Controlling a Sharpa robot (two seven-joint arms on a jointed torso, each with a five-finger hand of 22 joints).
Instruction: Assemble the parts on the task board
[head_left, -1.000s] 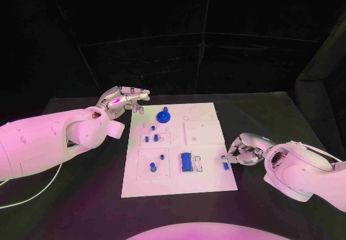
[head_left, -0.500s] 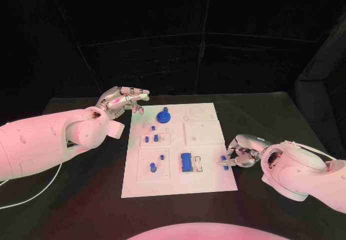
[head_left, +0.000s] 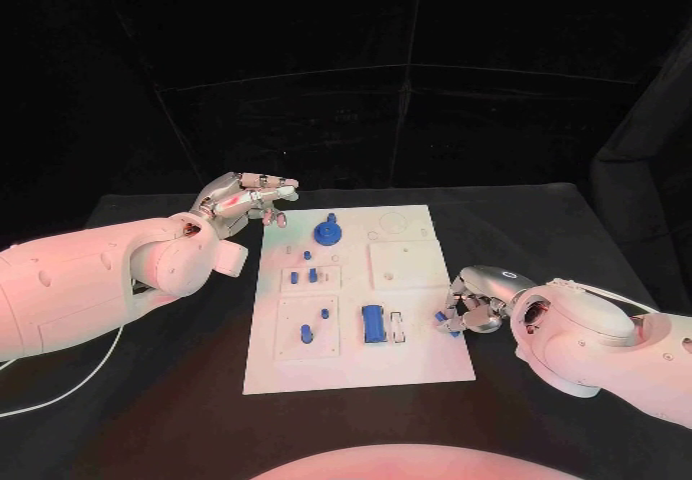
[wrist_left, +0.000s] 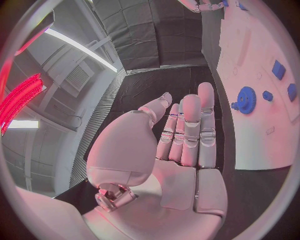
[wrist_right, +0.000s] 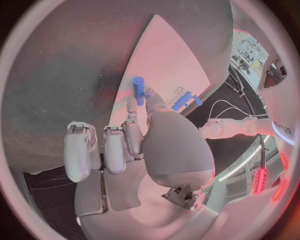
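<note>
**White board mid-table, right hand holding a blue peg**

We see the table (head_left: 173, 420) carrying the board (head_left: 418, 360) at its centre. Our left hand (head_left: 242, 198) hovers off the board's far-left corner, fingers straight and together, holding nothing. Our right hand (head_left: 476, 305) sits at the board's right edge, fingers pinching a small blue peg (wrist_right: 138, 90) just over that edge. On the board: gear (head_left: 327, 234) near the far end, a block (head_left: 374, 324) standing in its slot near the front, small pegs (head_left: 302, 276) between them.
</note>
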